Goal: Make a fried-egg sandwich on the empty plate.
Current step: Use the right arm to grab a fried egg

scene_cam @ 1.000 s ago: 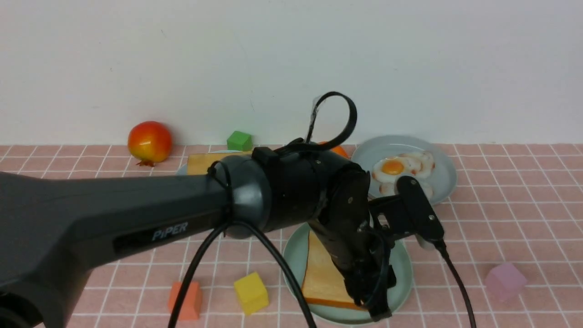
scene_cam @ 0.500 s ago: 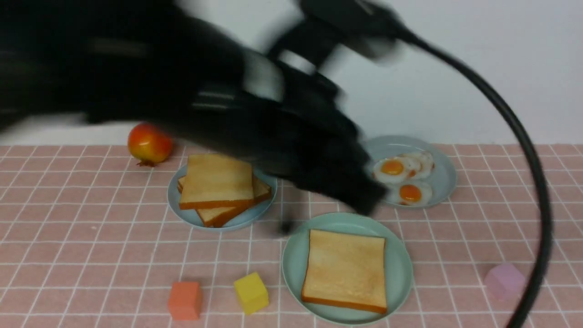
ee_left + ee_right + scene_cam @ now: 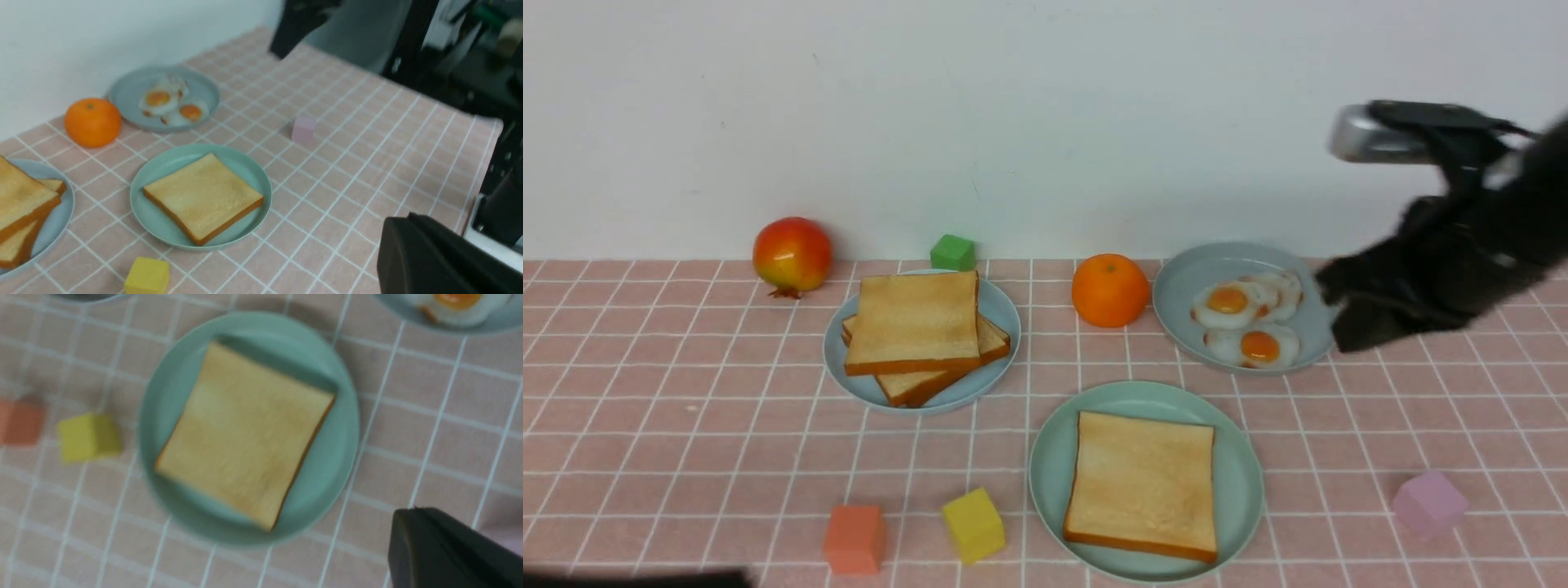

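One square toast slice (image 3: 1142,486) lies flat on the mint-green plate (image 3: 1045,482), near the table's front. The left wrist view shows this toast (image 3: 203,196) and plate (image 3: 163,163) too, as does the right wrist view: toast (image 3: 245,433), plate (image 3: 343,416). More toast slices (image 3: 915,322) are stacked on a light-blue plate (image 3: 1001,314). Fried eggs (image 3: 1245,318) rest on the grey-blue plate (image 3: 1184,286). My right gripper (image 3: 1339,314), blurred, hangs shut and empty beside the egg plate's right rim. My left gripper (image 3: 400,228) is shut and empty, away from the plates.
An orange (image 3: 1109,290) sits between the two back plates, a red fruit (image 3: 792,255) and a green cube (image 3: 952,251) by the wall. Yellow (image 3: 973,524) and orange (image 3: 854,539) cubes lie front left, a pink cube (image 3: 1429,502) front right.
My left arm has lifted off the mint-green plate, leaving the toast there, and swung out of the front view, its jaws now shut. My right arm has come in from the right.
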Motion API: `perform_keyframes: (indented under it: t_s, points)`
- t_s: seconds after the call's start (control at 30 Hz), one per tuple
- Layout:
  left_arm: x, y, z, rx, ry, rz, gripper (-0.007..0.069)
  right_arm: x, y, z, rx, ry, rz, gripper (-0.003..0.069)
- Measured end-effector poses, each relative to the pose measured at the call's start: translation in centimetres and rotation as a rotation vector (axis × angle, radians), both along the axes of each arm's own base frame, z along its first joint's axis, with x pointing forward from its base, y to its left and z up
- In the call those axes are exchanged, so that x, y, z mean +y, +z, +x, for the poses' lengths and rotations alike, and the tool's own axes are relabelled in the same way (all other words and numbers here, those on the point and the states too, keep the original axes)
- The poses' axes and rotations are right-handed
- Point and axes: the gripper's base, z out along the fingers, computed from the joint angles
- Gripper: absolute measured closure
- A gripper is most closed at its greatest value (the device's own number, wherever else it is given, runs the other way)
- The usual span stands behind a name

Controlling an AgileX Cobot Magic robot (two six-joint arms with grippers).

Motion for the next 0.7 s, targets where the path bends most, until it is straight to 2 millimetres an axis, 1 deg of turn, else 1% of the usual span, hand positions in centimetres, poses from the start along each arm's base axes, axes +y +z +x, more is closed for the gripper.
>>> perform_keyframes:
  t_s: [0.03,0.1,0.13,0.2,0.23,0.3,0.33,0.43,0.47,0.5,0.63,0.7]
  points:
    - [0.5,-0.7,-0.4,0.007,0.005,-0.022,0.0612,0.1,-0.3,1.3,0.004,-0.023,-0.011,0.0622]
    - [1.0,-1.2,-0.7,0.013,0.015,-0.044,0.0612,0.3,-1.4,3.5,0.025,-0.073,-0.025,0.0613]
    - [1.0,-1.2,-0.8,0.013,0.016,-0.044,0.0612,0.4,-1.2,3.8,0.018,-0.078,-0.025,0.0611]
    - [1.3,-1.4,-0.8,-0.005,0.031,-0.033,0.0612,0.5,-2.8,6.8,0.027,-0.155,-0.056,0.0583]
    - [1.3,-1.5,-0.8,-0.006,0.032,-0.032,0.0612,0.4,-2.6,6.9,0.018,-0.156,-0.059,0.0583]
    - [1.3,-1.5,-0.7,-0.018,0.040,-0.019,0.0612,0.0,-4.6,9.7,0.044,-0.235,-0.066,0.0536]
    - [1.3,-1.5,-0.7,-0.019,0.041,-0.018,0.0612,-0.4,-5.0,10.7,0.045,-0.260,-0.060,0.0519]
    - [1.3,-1.5,-0.7,-0.018,0.041,-0.017,0.0612,-1.5,-7.2,13.3,0.080,-0.325,-0.014,0.0445]
    - [1.3,-1.5,-0.7,-0.018,0.041,-0.017,0.0612,-1.6,-7.2,13.5,0.077,-0.334,-0.001,0.0440]
    - [1.3,-1.5,-0.6,-0.015,0.041,-0.014,0.0612,-2.3,-8.4,15.3,0.091,-0.371,0.049,0.0384]
    - [1.0,-1.6,-0.4,-0.005,0.041,-0.001,0.0612,-3.0,-10.3,17.6,0.094,-0.402,0.088,0.0313]
    - [0.9,-1.7,-0.3,0.003,0.041,0.007,0.0612,-3.2,-10.9,18.6,0.084,-0.409,0.101,0.0294]
